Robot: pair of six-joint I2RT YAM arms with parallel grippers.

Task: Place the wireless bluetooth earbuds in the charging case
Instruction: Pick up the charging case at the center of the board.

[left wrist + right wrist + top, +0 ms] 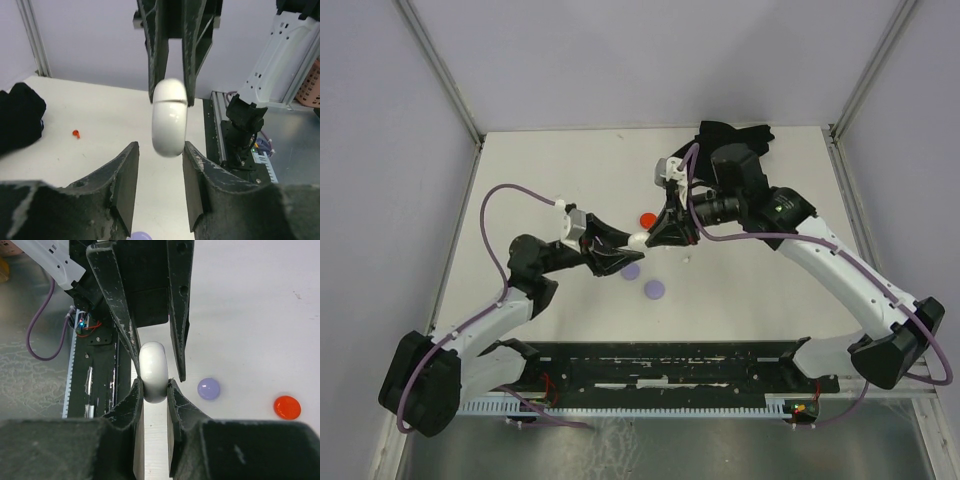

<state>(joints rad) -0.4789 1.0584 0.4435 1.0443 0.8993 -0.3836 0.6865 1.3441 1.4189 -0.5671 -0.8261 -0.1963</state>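
A white, closed charging case (638,240) hangs on edge above the table between the two grippers. My right gripper (153,385) is shut on the case (153,371). In the top view the right gripper (650,238) meets my left gripper (623,252) tip to tip. My left gripper (160,147) is open, its fingertips either side of the case's (170,117) near end. One tiny red earbud (76,134) lies on the table to the right. The other earbuds do not show clearly.
A red disc (647,219) lies just behind the grippers and two lavender discs (630,270) (654,290) lie in front. The right wrist view shows one lavender disc (208,388) and the red disc (287,407). A black cloth (735,135) lies at the back.
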